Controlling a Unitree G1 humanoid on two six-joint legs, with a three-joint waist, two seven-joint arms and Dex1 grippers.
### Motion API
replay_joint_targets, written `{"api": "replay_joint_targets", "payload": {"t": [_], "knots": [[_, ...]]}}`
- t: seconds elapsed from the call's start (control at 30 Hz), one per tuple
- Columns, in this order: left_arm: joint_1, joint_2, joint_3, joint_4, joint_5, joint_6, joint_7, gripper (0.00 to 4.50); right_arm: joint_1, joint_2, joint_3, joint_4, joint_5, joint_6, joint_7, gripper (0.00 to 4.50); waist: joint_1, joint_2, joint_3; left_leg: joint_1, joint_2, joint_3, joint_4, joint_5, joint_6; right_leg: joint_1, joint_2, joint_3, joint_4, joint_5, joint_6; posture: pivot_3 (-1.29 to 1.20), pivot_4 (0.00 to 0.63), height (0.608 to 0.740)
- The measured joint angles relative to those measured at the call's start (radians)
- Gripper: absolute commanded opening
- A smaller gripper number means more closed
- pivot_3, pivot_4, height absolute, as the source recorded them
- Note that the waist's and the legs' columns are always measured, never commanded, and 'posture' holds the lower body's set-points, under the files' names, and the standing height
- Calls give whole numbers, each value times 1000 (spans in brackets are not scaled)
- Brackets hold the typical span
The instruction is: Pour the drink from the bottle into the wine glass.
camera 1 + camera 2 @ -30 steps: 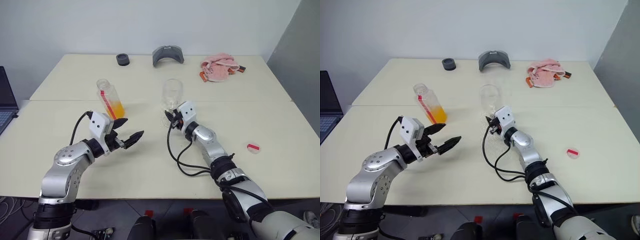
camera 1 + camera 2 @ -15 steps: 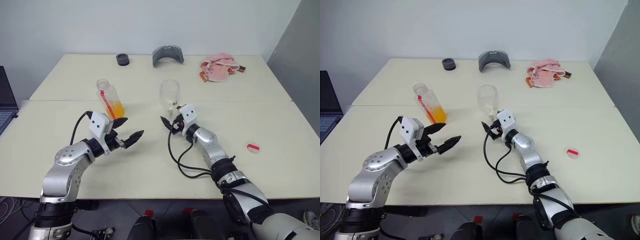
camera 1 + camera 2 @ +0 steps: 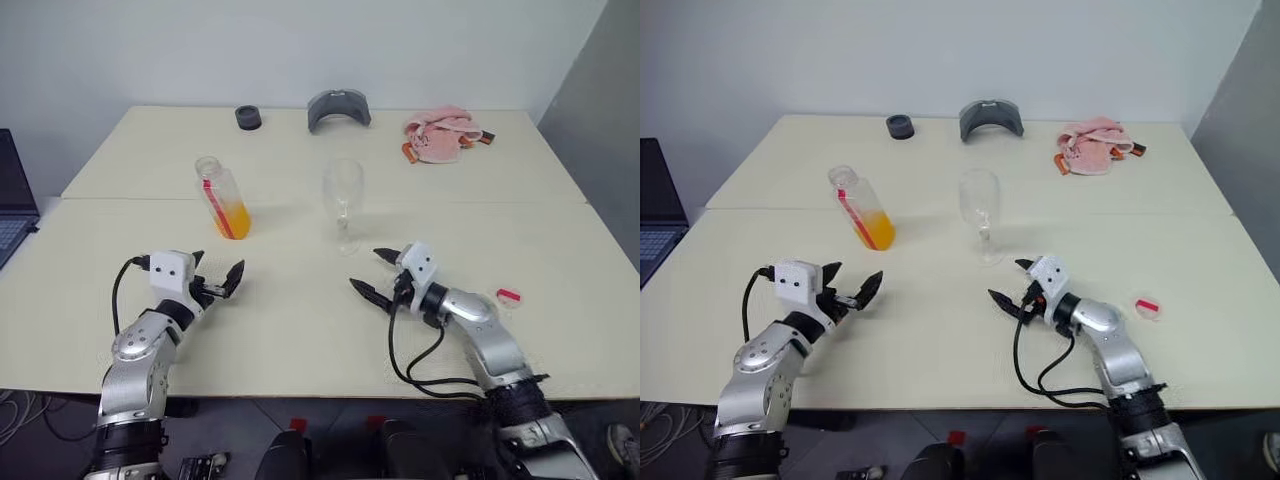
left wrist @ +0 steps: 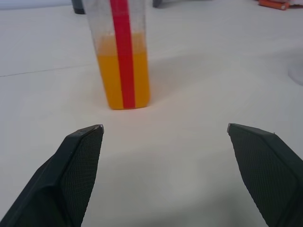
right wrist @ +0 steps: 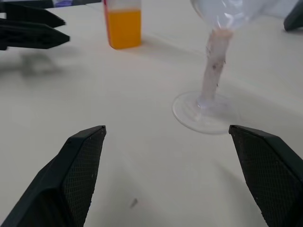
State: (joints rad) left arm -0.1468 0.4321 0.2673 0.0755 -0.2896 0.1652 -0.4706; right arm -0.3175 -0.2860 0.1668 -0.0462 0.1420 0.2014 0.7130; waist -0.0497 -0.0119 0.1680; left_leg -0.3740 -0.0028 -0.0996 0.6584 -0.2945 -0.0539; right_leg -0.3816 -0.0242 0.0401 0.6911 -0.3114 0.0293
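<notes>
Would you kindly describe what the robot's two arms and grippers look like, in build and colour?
Both arms are jointed silver-grey metal segments with black bands at the joints. Each wrist carries a small white box, and a loose black cable loops from it back along the arm. The left gripper and the right gripper each have two black, tapered, pointed fingers with a finely textured inner surface.

Wine glass (image 5: 213, 90) upright ahead of wide-spread right gripper (image 5: 168, 137); bottle (image 5: 123, 23) beyond.

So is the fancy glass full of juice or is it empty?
Empty. The wine glass stands upright with a clear, colourless bowl, while the orange drink sits in the bottle.
</notes>
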Motion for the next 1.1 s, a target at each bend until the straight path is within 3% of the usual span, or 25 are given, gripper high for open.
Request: {"api": "replay_joint_targets", "payload": {"t": [0.3,1.1], "knots": [[-157,69,13,179,-1,-45,-62,4500,31,-55,44,-225,84,161,52,4440,7,0,0,-3,-2,-3,1,0,0,0,1,-3,-3,0,0,0,150,740],[-465,85,-37,551,71,-204,-127,4500,-9,-64,54,-240,105,185,43,4440,10,-1,0,-8,-4,-3,2,1,-1,-6,1,-5,-1,0,0,0,150,740]]}}
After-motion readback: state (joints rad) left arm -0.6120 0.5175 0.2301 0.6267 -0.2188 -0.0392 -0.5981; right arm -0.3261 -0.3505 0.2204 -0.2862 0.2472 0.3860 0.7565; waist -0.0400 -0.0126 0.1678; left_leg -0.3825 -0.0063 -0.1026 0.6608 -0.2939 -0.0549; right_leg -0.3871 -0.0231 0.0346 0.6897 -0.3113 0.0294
